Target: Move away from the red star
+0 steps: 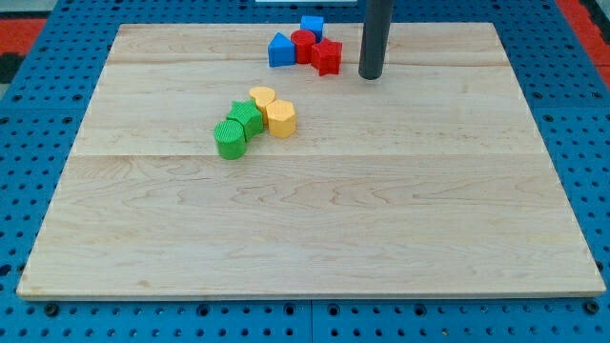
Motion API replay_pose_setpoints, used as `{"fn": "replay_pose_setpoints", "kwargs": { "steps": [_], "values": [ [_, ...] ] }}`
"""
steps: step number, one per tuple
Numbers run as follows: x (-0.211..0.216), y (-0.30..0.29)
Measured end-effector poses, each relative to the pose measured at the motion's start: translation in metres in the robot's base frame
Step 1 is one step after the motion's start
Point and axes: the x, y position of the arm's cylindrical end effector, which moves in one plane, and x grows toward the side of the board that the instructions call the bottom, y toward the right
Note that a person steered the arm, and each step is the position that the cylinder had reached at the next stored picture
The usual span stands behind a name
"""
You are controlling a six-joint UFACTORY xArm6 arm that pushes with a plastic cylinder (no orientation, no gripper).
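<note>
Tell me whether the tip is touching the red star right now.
No: my tip stands to the view's right of the red star, with bare board between them.

The red star [326, 56] lay flat near the far edge of the tabletop [315, 229], touching a red round block [303, 44] on its left.

A pale wooden board [315, 219] made of joined planks fills most of the scene under even light. It lies on a blue pegboard table [38, 114] dotted with holes, with a red patch [24, 24] at the far left and far right corners.
</note>
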Motion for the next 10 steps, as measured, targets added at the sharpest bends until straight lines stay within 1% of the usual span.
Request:
{"fn": "replay_pose_setpoints", "kwargs": {
  "steps": [2,3,4,5,6,7,10],
  "values": [
    [0.001,0.000],
    [0.031,0.002],
    [0.061,-0.014],
    [0.061,-0.014],
    [0.042,-0.014],
    [0.035,0.016],
    [0.037,0.023]
  ]
}}
